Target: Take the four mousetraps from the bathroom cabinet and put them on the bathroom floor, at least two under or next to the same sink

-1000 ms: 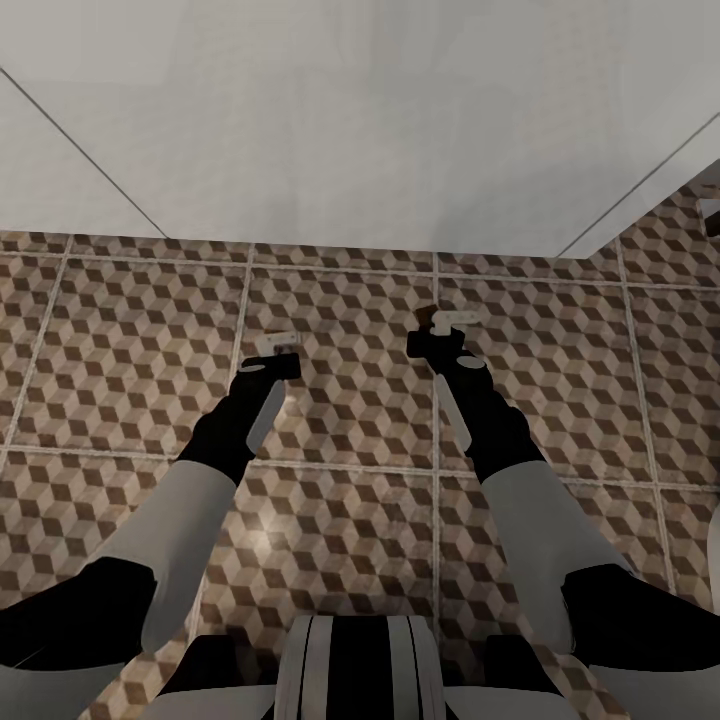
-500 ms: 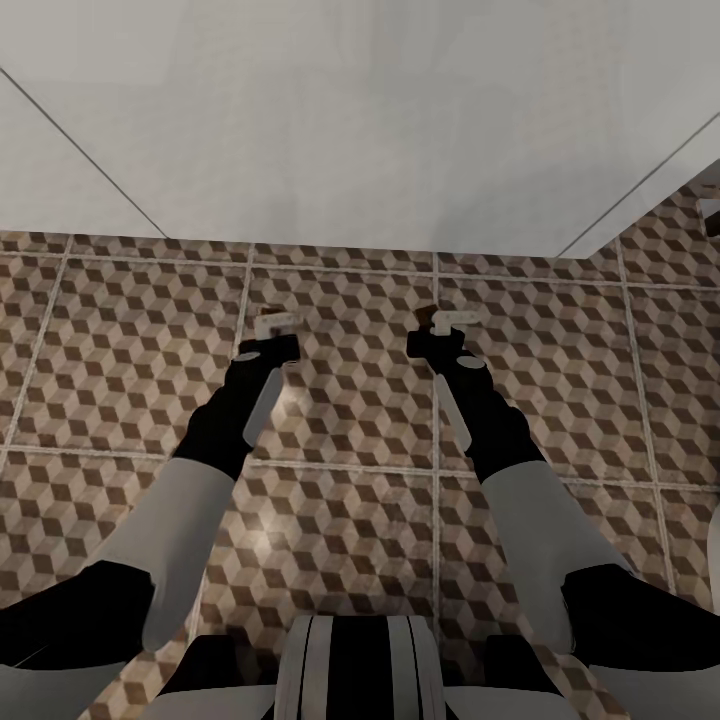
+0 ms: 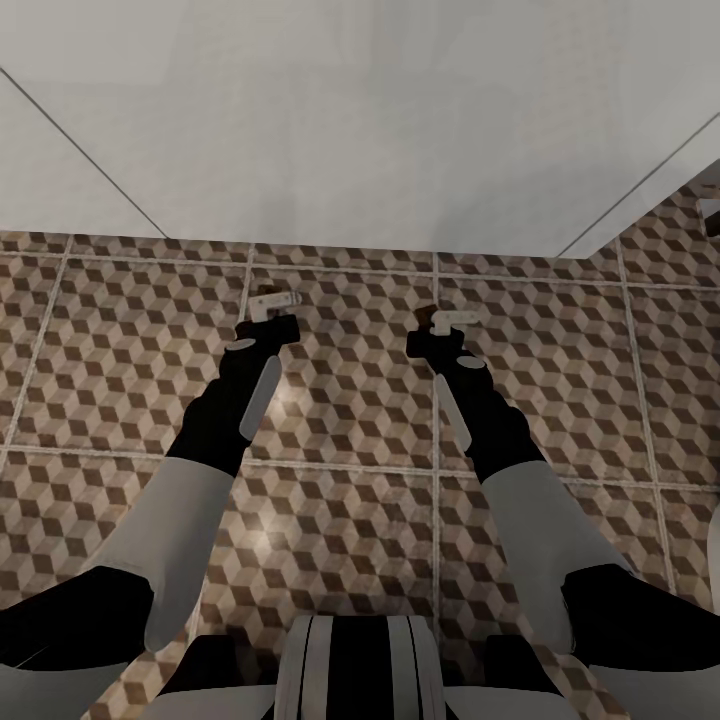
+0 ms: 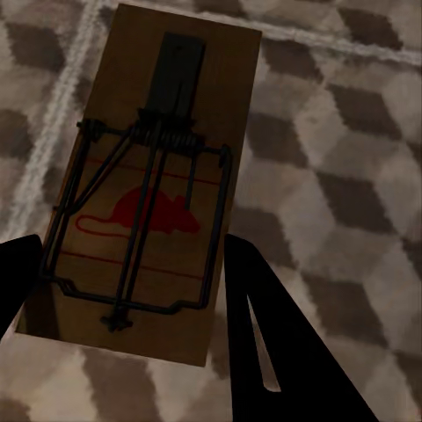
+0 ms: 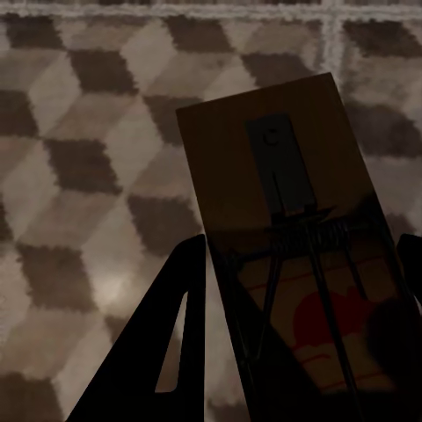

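Your left gripper (image 3: pixel 273 312) and right gripper (image 3: pixel 440 328) hung over the bathroom floor (image 3: pixel 350 400), the white wall at 12 o'clock.

Left wrist: fingers clamped one mousetrap (image 4: pixel 149 189), its red mark plain.

Right wrist: fingers pinched the other mousetrap (image 5: pixel 290 237). Release either from height and it could flip or skid.

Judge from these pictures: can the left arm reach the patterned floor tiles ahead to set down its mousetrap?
Probably yes. The left gripper holds the mousetrap out over bare bathroom floor, with nothing visible between them; how high it hangs cannot be told.
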`<state>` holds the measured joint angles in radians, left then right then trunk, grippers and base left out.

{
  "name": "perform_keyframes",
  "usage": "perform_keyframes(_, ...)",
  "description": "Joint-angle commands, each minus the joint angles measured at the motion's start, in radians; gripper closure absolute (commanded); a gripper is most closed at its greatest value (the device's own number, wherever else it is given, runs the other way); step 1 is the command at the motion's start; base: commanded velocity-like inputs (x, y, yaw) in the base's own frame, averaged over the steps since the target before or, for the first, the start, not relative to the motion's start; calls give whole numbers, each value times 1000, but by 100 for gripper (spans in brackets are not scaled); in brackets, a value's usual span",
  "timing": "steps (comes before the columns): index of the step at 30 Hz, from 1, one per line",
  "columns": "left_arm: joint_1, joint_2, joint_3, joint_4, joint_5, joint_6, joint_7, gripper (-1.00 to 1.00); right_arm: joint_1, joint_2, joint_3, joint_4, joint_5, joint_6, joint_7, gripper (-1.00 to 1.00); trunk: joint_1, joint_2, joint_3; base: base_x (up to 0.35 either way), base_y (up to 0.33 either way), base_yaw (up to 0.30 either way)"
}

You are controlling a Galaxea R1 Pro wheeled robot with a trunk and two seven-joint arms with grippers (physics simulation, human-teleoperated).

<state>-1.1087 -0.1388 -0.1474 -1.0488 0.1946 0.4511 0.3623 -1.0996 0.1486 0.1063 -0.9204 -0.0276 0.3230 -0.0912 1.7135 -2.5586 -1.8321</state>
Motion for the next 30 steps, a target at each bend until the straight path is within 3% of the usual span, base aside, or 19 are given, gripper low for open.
perform_keyframes(1, -1, 1, -4, -3, 7, 4, 10, 100, 0, -1, 3, -1, -6, 5, -4, 100, 0, 0, -1, 0, 0, 0)
perform_keyframes(6, -1, 1, -9, -25, 6, -1, 7, 100, 0, -4, 2, -1, -6, -3, -2, 100, 0, 0, -1, 0, 0, 0)
perform_keyframes(15, 7, 5, -59, -139, 5, -3, 18, 100, 0, -9, 2, -1, -6, -7, 3, 100, 0, 0, -1, 0, 0, 0)
perform_keyframes(30, 12, 8, -63, -154, 5, -3, 20, 100, 0, -9, 1, -1, -5, -7, 6, 100, 0, 0, -1, 0, 0, 0)
